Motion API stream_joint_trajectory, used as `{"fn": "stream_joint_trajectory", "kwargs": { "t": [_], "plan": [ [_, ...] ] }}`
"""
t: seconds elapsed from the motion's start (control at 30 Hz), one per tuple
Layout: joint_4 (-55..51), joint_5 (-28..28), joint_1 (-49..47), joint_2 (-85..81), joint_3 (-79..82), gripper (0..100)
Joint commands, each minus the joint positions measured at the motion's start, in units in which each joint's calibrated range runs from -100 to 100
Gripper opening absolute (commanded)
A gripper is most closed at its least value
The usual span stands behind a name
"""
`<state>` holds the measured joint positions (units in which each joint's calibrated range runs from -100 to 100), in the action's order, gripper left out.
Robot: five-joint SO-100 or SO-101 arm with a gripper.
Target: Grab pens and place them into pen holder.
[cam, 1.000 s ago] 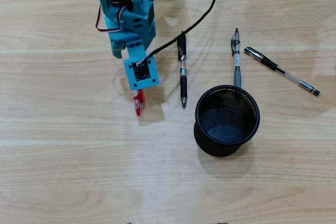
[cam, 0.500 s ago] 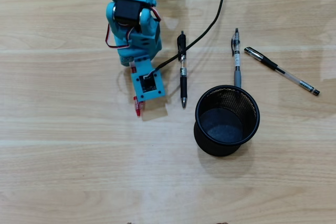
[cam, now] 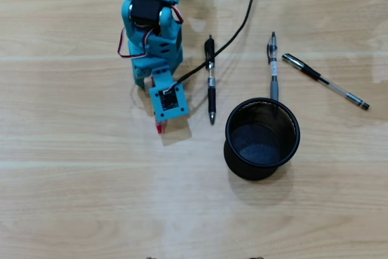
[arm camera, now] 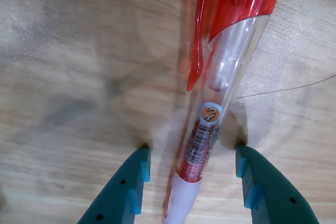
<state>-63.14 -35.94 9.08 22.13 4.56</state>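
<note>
Wrist view: teal two-finger gripper (arm camera: 190, 153) partly open, tips down on the light wood-grain tabletop (arm camera: 79, 66), straddling the red and clear-barrelled pen (arm camera: 223, 72). Gap on both sides, neither finger touches it. Pen lies flat, red clip end nearest the camera, white grip section farther. Barrel carries a barcode sticker and a small round orange logo; text too small to read.

Overhead view: only the red tip (cam: 159, 127) sticks out below the arm's wrist. Black pen (cam: 210, 83) just right of the arm, then grey clear-barrel pen (cam: 273, 65) touching the rim of the round black wire-mesh pen holder (cam: 262, 165), black-capped clear pen (cam: 324, 81) furthest right.
</note>
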Motion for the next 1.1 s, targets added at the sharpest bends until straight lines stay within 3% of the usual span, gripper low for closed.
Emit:
{"fn": "stream_joint_trajectory", "kwargs": {
  "t": [0.0,0.13,0.47,0.7,0.9,1.07],
  "plan": [
    [2.3,0.3,0.2,0.4,3.4,18],
    [2.7,-0.1,1.0,0.4,3.7,1],
    [2.0,2.1,4.6,-2.3,0.2,2],
    [-11.5,2.4,3.8,-12.7,-22.4,2],
    [-16.1,-2.8,0.0,-13.3,-45.9,2],
    [-14.1,-9.2,-5.8,-13.3,-53.2,2]
  ]
}}
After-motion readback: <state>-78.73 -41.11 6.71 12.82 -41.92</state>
